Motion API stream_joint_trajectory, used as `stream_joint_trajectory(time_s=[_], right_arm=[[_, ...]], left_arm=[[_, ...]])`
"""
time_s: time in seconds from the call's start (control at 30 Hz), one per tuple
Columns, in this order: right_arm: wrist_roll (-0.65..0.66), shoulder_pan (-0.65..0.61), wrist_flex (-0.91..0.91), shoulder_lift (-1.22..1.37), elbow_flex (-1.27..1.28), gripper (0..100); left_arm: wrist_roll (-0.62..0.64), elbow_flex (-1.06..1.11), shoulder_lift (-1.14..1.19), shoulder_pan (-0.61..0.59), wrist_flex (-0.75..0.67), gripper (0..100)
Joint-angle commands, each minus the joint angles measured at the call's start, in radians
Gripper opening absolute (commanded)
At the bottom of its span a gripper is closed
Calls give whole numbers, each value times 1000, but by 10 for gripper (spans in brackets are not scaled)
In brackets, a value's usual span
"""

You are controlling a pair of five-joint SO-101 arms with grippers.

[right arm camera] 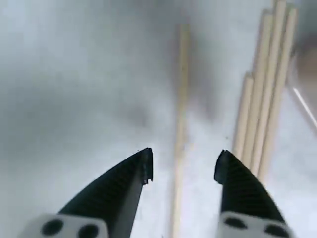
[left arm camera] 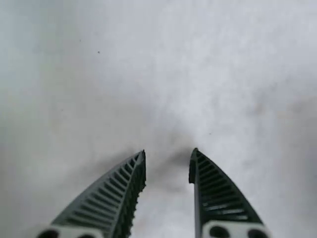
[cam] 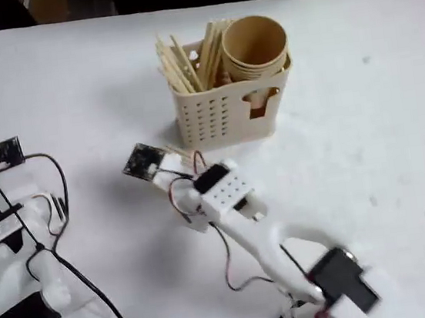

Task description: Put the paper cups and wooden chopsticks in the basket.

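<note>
A cream perforated basket (cam: 226, 111) stands at the back of the white table, holding stacked paper cups (cam: 255, 45) and a bundle of wooden chopsticks (cam: 185, 60). My right gripper (right arm camera: 183, 168) is open just above the table in front of the basket, with a single loose chopstick (right arm camera: 181, 124) lying between its fingers. Several more chopsticks (right arm camera: 265, 94) lie side by side just beyond one finger. In the high view the right arm (cam: 224, 192) ends near the basket's front left corner. My left gripper (left arm camera: 167, 166) is open over bare table with nothing between its fingers; its arm (cam: 15, 253) sits at the left edge.
Cables (cam: 57, 217) run from the left arm across the near-left table. A small black board (cam: 4, 153) is mounted on the left arm, and another (cam: 143, 161) on the right arm. White table surface (cam: 371, 124) stretches to the right of the basket.
</note>
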Motion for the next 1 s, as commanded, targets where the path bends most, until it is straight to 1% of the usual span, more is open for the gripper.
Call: stream_joint_trajectory(time_s=[0.0, 0.1, 0.23, 0.27, 0.3, 0.37, 0.47, 0.67, 0.77, 0.87, 0.97], right_arm=[[-14, -8, -4, 119, -98, 196], [-14, -4, -4, 200, -127, 153], [-14, -4, -4, 220, -138, 23], [-14, -4, -4, 216, -137, 9], [-15, -4, -2, 206, -133, 22], [-17, -4, 7, 176, -130, 15], [-61, -4, 58, 77, -132, 17], [-95, -2, 191, -268, -138, 16], [-94, -2, 186, -464, -149, 16], [-86, 12, 182, -618, -241, 16], [-92, 88, 182, -650, -436, 16]], left_arm=[[11, -2, -7, -12, -11, 157], [11, -2, -7, -12, -11, 157], [11, -2, -7, -12, -11, 157], [11, -2, -7, -12, -11, 157], [11, -2, -7, -12, -11, 157], [11, -2, -7, -12, -11, 157], [11, -2, -7, -12, -11, 157], [11, -2, -7, -12, -11, 157], [11, -2, -7, -12, -11, 157], [11, -2, -7, -12, -11, 157], [11, -2, -7, -12, -11, 157]])
